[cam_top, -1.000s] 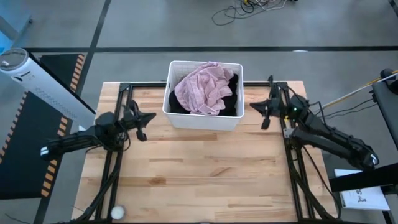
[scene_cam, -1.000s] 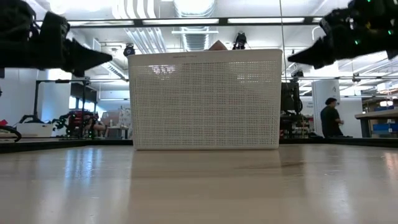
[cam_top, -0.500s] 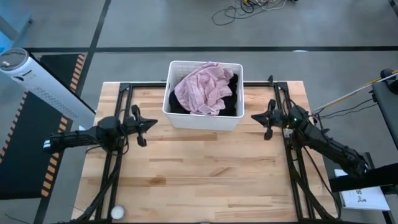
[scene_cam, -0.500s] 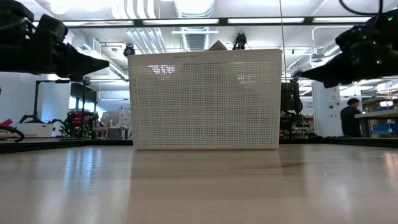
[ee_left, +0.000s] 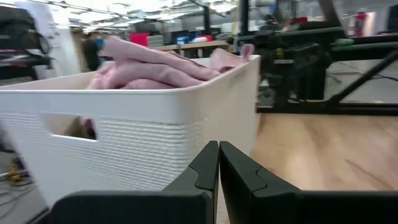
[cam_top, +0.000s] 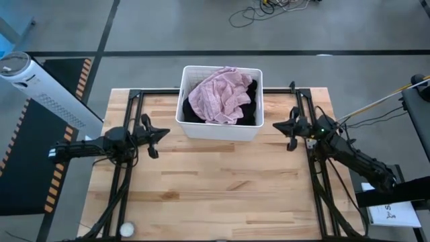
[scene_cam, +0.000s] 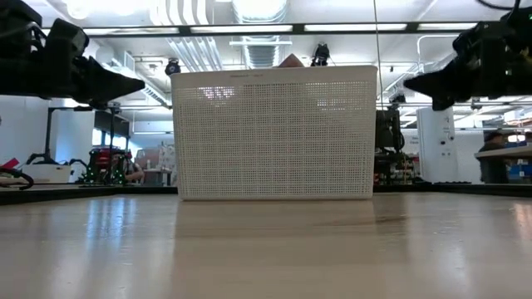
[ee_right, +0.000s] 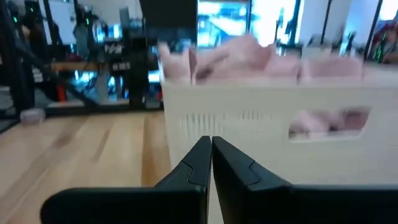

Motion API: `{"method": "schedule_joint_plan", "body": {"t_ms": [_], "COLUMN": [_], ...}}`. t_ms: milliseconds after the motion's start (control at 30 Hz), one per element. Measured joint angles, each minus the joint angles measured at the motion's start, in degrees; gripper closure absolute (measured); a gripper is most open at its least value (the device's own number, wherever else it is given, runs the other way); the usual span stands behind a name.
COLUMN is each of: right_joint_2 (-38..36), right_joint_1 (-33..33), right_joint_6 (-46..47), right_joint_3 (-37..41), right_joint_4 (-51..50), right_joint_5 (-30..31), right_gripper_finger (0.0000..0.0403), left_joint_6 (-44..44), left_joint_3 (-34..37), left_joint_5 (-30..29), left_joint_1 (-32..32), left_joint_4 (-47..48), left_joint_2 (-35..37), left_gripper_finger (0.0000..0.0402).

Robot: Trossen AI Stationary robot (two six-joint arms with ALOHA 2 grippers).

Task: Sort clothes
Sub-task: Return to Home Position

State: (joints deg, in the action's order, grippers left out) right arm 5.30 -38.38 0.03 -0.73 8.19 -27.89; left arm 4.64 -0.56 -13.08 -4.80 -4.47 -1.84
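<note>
— Whereabouts of the clothes?

— All inside the basket, heaped above its rim. Pink shirt on top, black cloth tucked along the basket's right wall. None to be seen on the table around the basket.

— And the left claw?

— Just beside the basket's left front corner, raised off the wood, tip aimed at the basket's left wall. Fingers pressed flat together in the left wrist view, gripping nothing.

— Right claw?

— Much the same beside the basket's right front corner, tip aimed at the right wall. Fingers pressed together there too, nothing held.

— Nearer of the two to the pile?

— Hard to pick. About even, one on each side of the basket, with the pile inward of each tip and a little toward the basket's back wall.

— Hinge of the coming move, then?

— Probably the heading: toward the basket, not away from it. Nothing left outside the basket to fetch, so likely just a matter of taking clothes out of it to sort. Worth minding only the basket's walls, close to both tips.
</note>
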Motion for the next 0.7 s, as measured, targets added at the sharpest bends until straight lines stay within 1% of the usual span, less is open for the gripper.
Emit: {"method": "schedule_joint_plan", "body": {"t_ms": [100,200,333,500,633,700], "right_joint_2": [0.04,0.49,1.26,1.51,1.51,1.51], "right_joint_1": [2.19,5.39,11.00,17.95,21.23,21.94], "right_joint_6": [-0.20,-1.31,-1.52,-4.57,-5.22,-5.52], "right_joint_3": [0.02,0.04,0.04,0.07,0.07,0.07], "right_joint_4": [2.92,3.33,4.53,4.43,3.85,1.92], "right_joint_5": [4.10,9.30,13.10,20.11,20.58,20.68], "right_gripper_finger": [0.0403,0.0403,0.0403,0.0403,0.0403,0.0403], "left_joint_6": [0.13,0.15,0.13,0.13,0.14,0.15], "left_joint_3": [0.00,0.00,0.01,0.02,0.02,0.02], "left_joint_5": [-1.92,-2.03,-2.50,-2.91,-2.91,-2.91], "left_joint_1": [0.00,0.00,0.00,0.00,0.00,0.00], "left_joint_4": [0.11,0.34,1.03,1.06,1.09,1.09], "left_joint_2": [0.66,1.15,1.48,1.63,1.72,1.88], "left_gripper_finger": [0.0402,0.0402,0.0402,0.0402,0.0402,0.0402]}}
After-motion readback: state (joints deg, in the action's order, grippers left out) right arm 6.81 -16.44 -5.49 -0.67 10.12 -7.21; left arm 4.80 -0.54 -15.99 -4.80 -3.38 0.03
